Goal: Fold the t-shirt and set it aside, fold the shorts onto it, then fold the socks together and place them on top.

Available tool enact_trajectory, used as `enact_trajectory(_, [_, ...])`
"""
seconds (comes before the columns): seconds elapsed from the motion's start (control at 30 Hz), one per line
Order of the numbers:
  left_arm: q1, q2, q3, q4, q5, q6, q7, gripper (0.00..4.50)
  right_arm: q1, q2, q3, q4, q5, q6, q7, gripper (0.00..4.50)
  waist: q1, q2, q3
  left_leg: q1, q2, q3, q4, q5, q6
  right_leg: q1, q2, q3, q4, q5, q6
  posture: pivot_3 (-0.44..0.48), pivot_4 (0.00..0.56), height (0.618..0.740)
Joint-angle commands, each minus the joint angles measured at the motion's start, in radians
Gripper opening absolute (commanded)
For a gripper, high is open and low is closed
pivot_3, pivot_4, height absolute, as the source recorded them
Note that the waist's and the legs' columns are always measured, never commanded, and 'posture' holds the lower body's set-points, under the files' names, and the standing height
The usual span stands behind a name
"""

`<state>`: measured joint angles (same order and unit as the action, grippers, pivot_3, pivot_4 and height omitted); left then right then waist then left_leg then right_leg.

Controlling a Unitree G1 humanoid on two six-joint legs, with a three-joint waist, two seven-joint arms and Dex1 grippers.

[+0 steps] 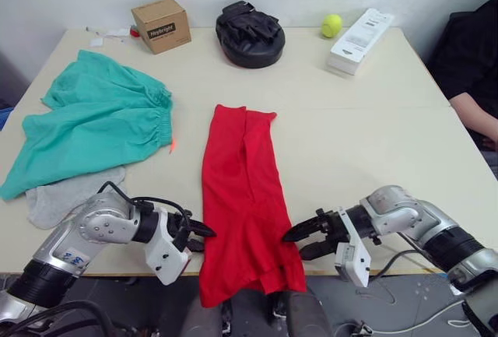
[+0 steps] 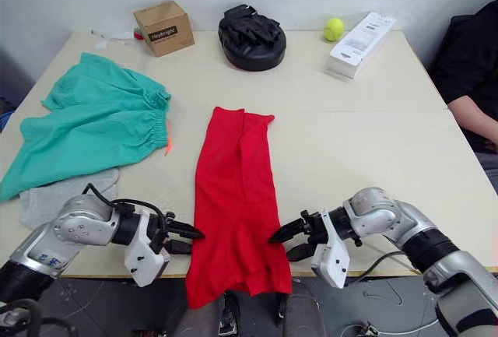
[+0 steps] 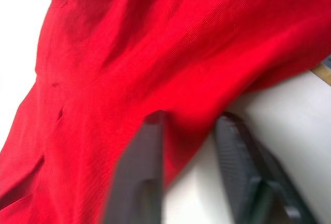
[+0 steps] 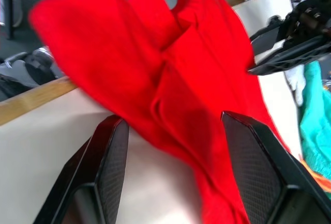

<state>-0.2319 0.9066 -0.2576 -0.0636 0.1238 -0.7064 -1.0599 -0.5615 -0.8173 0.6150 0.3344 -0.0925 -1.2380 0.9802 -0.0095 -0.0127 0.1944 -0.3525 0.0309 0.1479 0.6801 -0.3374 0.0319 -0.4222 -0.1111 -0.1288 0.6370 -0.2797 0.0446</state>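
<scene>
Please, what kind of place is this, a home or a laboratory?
Probably a robot test room, not a home: a plain table against a bare wall, clothes laid out beside unrelated props, a cardboard box and a tennis ball, and a person seated beside the table.

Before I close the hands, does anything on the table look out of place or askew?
Yes: the t-shirt, folded into a long strip, lies with its near end hanging over the table edge between the left hand and right hand. The socks are partly tucked under the shorts.
</scene>
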Motion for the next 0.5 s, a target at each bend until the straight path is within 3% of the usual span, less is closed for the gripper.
enact_trajectory(0.03, [-0.012, -0.013, -0.031, 0.045, 0.057, 0.015, 0.012, 0.0, -0.012, 0.039, -0.007, 0.055, -0.038, 0.07, -0.003, 2.65, 0.002, -0.001, -0.001, 0.0, 0.0, 0.0, 0.0, 0.0, 0.0, 0.0, 0.0, 0.0, 0.0, 0.0, 0.0, 0.0, 0.15, 0.74])
enact_trajectory(0.1, [-0.009, -0.01, -0.034, 0.051, 0.061, 0.01, 0.015, 0.0, -0.015, 0.046, 0.006, 0.066, -0.036, 0.082, 0.011, 2.25, 0.004, -0.001, -0.001, 0.001, 0.0, 0.0, 0.0, 0.0, 0.0, 0.0, 0.0, 0.0, 0.001, 0.001, -0.001, 0.0, 0.15, 0.74])
enact_trajectory(0.17, [-0.005, -0.007, -0.038, 0.058, 0.056, 0.017, 0.016, 0.0, -0.015, 0.044, 0.018, 0.073, -0.031, 0.08, 0.028, 1.48, 0.004, 0.0, -0.001, 0.001, 0.0, 0.0, 0.0, 0.001, 0.0, 0.0, 0.0, 0.0, 0.001, 0.001, -0.001, 0.0, 0.15, 0.74])
enact_trajectory(0.3, [0.038, 0.002, -0.018, -0.012, -0.053, 0.165, -0.008, 0.0, 0.034, 0.025, -0.006, -0.087, 0.195, 0.356, 0.098, 0.16, 0.005, 0.0, -0.001, 0.0, 0.0, 0.0, 0.0, 0.001, 0.001, 0.0, 0.0, 0.0, 0.001, 0.001, -0.001, 0.0, 0.15, 0.74])
enact_trajectory(0.5, [0.116, 0.036, 0.034, -0.194, -0.25, 0.469, -0.06, 0.0, 0.11, -0.04, -0.087, -0.375, 0.421, 0.758, 0.194, 0.07, 0.007, 0.001, 0.0, -0.004, 0.001, -0.001, 0.0, 0.0, 0.001, -0.004, 0.0, -0.001, 0.0, 0.001, -0.001, 0.0, 0.15, 0.74])
